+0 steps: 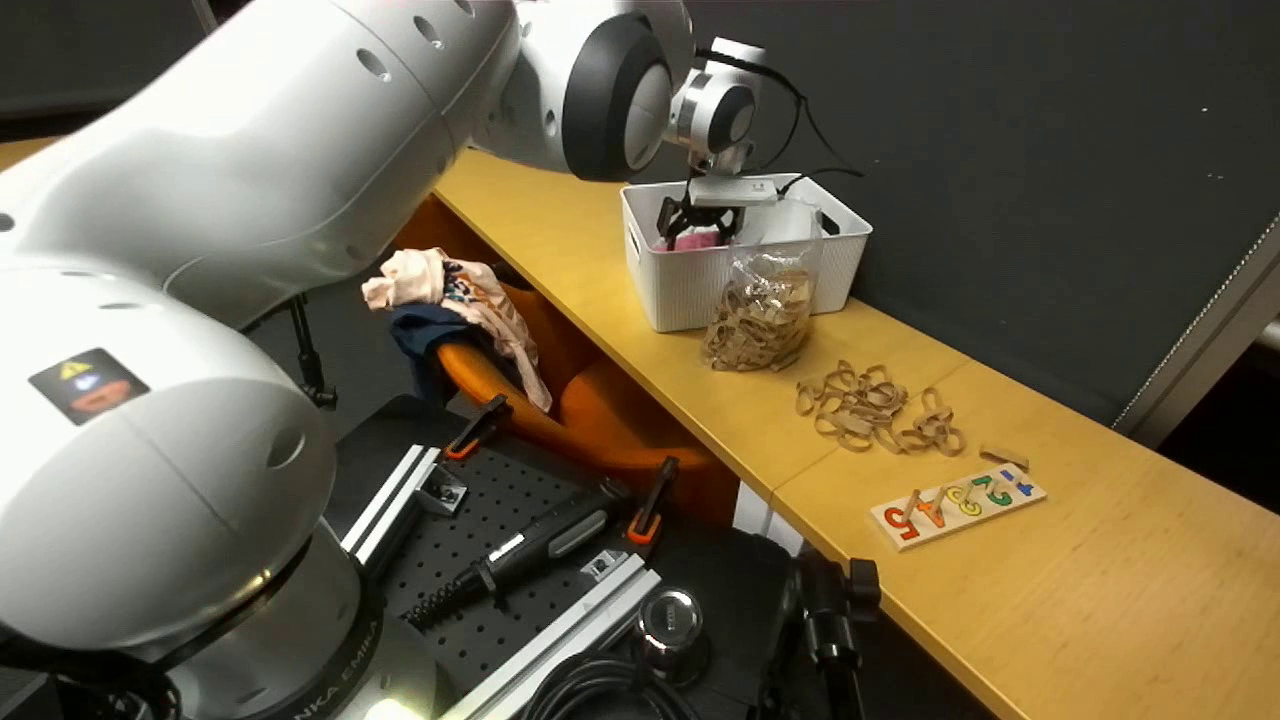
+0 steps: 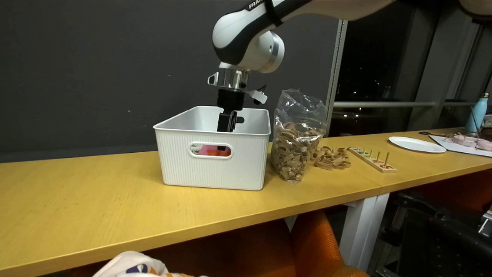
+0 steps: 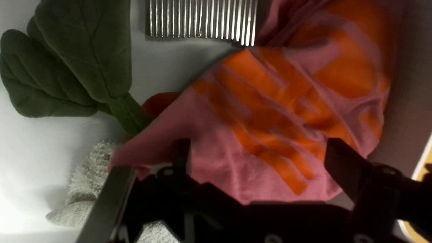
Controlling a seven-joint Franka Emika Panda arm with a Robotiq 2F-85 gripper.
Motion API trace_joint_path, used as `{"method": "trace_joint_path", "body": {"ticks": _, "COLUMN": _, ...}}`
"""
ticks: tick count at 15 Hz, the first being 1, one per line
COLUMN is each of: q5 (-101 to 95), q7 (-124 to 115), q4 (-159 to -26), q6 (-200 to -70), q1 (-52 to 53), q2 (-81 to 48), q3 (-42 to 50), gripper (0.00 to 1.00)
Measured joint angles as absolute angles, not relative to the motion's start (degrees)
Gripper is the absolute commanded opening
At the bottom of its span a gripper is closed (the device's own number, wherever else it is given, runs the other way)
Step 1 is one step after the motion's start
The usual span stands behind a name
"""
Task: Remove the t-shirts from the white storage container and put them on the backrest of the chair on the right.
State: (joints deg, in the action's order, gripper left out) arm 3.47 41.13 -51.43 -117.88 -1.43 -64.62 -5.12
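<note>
A pink t-shirt with an orange print lies crumpled in the white storage container. A bit of it shows through the container's handle hole in an exterior view. My gripper is open inside the container, its fingers spread over the pink cloth; whether they touch it I cannot tell. The gripper also shows in both exterior views, partly hidden by the container wall. A pale t-shirt with a coloured print and a dark blue cloth hang over the backrest of an orange chair.
In the container also lie green plush leaves, a fuzzy pale item and a ridged metal piece. Against its side stands a clear bag of tan loops. Loose loops and a number pegboard lie on the table.
</note>
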Motion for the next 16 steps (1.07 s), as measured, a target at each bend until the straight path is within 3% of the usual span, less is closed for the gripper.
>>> {"method": "trace_joint_path", "body": {"ticks": 1, "q5": 3.47, "q7": 41.13, "q4": -50.22, "q6": -117.19, "q1": -1.43, "q2": -65.42, "q3": -5.12, "gripper": 0.74}}
{"method": "trace_joint_path", "body": {"ticks": 10, "q5": 3.46, "q7": 41.13, "q4": -43.53, "q6": -113.88, "q1": -1.30, "q2": -68.76, "q3": -4.85, "gripper": 0.05}}
{"method": "trace_joint_path", "body": {"ticks": 12, "q5": 3.46, "q7": 41.12, "q4": -43.06, "q6": -113.88, "q1": -1.27, "q2": -68.76, "q3": -4.68, "gripper": 0.00}}
{"method": "trace_joint_path", "body": {"ticks": 16, "q5": 3.46, "q7": 40.94, "q4": -41.94, "q6": -113.88, "q1": -1.29, "q2": -68.48, "q3": -4.39, "gripper": 0.00}}
